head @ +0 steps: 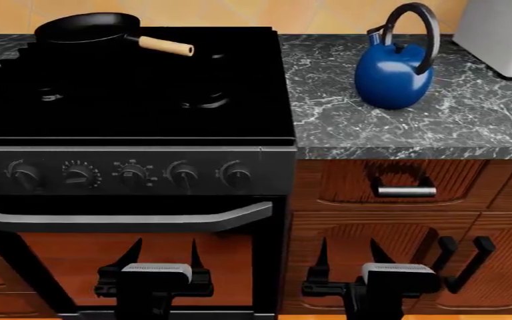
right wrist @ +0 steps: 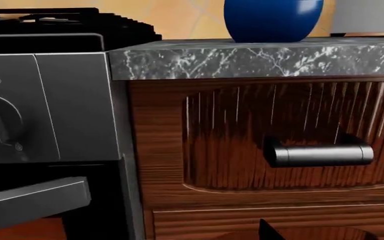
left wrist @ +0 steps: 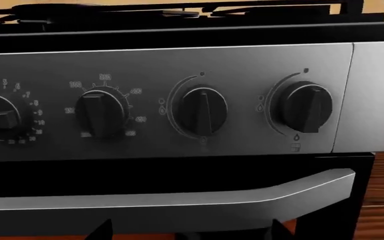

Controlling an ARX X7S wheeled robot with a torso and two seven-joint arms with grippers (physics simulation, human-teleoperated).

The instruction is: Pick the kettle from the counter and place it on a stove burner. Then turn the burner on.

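Note:
The glossy blue kettle point(head: 394, 75) stands upright on the dark marble counter point(head: 479, 123), right of the stove, with its arched handle up. In the right wrist view only its round bottom point(right wrist: 272, 20) shows above the counter edge point(right wrist: 259, 60). A stove burner point(head: 205, 100) lies under the black grates at the front right of the stove top. My left gripper point(head: 163, 252) hangs open low in front of the oven door. My right gripper point(head: 349, 252) is open in front of the wooden cabinets, well below the kettle. Both hold nothing.
A black frying pan point(head: 87, 28) with a wooden handle sits on the back left burner. Several control knobs point(head: 183, 176) line the stove's front panel, with the oven handle point(head: 123, 219) under them. A white appliance point(head: 505, 33) stands at the counter's back right. A drawer handle point(right wrist: 319, 152) is nearby.

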